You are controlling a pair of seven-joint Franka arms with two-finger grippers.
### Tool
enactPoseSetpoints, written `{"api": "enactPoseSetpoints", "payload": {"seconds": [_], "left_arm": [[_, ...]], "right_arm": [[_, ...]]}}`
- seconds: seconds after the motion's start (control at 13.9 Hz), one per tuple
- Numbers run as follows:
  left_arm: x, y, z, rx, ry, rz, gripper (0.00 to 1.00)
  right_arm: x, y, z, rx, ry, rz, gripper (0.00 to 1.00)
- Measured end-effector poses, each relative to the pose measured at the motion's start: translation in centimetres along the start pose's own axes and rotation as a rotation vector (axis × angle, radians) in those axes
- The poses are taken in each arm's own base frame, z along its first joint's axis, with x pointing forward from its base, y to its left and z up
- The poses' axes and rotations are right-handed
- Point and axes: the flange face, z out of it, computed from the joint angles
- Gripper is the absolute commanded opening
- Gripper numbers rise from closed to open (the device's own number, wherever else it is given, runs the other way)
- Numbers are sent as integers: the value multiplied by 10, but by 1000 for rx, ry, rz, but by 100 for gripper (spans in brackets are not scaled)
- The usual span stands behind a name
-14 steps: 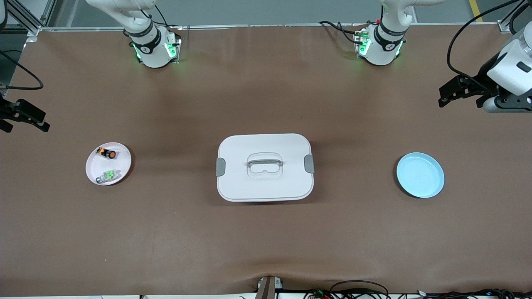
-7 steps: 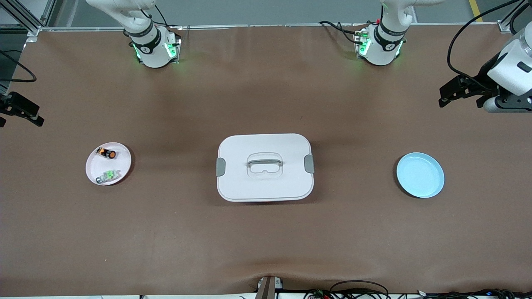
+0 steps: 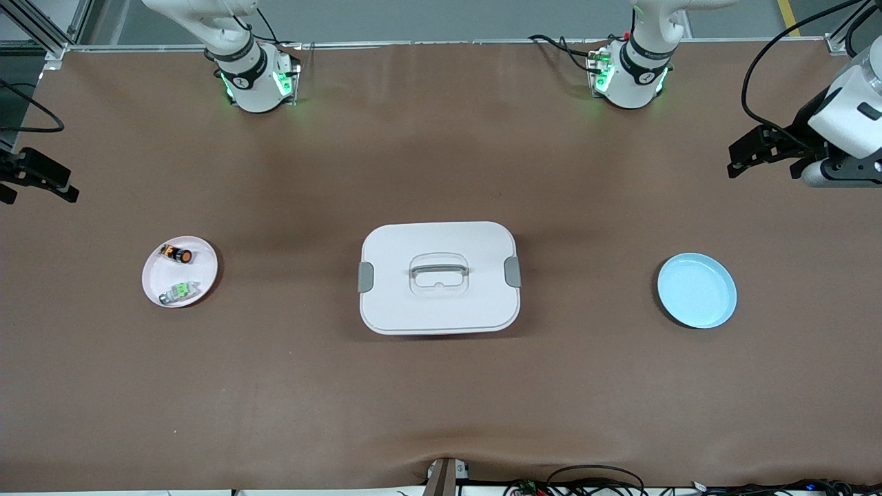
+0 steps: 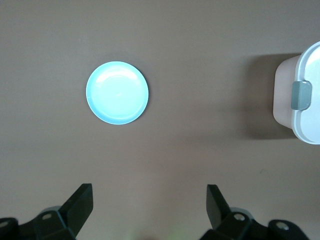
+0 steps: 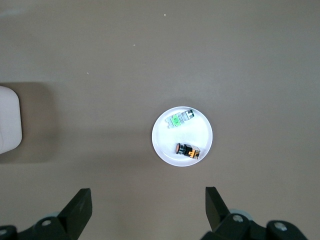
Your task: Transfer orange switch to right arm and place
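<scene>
The orange switch (image 3: pixel 176 253) (image 5: pixel 188 150) lies on its side in a small white plate (image 3: pixel 155 275) (image 5: pixel 200 135) toward the right arm's end of the table. My right gripper (image 3: pixel 43 198) (image 5: pixel 148 200) hangs open and empty over the bare table at that end, off the plate on the side of the robots' bases. My left gripper (image 3: pixel 736 160) (image 4: pixel 150 200) hangs open and empty over the table at the left arm's end, also on the bases' side of a light blue plate (image 3: pixel 696 290) (image 4: pixel 117 93).
A green-and-grey switch (image 3: pixel 178 292) (image 5: pixel 179 119) shares the white plate, nearer to the front camera than the orange one. A large white lidded box (image 3: pixel 413 310) (image 4: pixel 305 100) (image 5: pixel 9 125) with grey latches and a handle sits mid-table. The blue plate holds nothing.
My right gripper has drifted a little toward the robots' bases. The left arm and everything on the table have stayed put.
</scene>
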Motion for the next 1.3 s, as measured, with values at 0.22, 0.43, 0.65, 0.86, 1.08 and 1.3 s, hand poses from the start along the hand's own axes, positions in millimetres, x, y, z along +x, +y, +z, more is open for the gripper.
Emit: {"api": "enactPoseSetpoints", "payload": {"seconds": [0.22, 0.43, 0.65, 0.86, 1.08, 1.3], "left_arm": [[-1, 0, -1, 1, -4, 0, 100], [-5, -1, -3, 1, -11, -1, 100], [-6, -1, -4, 3, -14, -1, 100], [-6, 3, -4, 44, -12, 26, 100], [-7, 10, -5, 55, -6, 40, 100], [-6, 7, -8, 54, 0, 34, 100]], "right_arm": [[0, 0, -1, 0, -1, 1, 100], [0, 1, -3, 0, 3, 1, 100], [0, 1, -5, -1, 8, 2, 100], [0, 2, -9, -2, 16, 4, 100], [0, 2, -10, -2, 18, 4, 100], [0, 2, -10, -2, 18, 4, 100]]}}
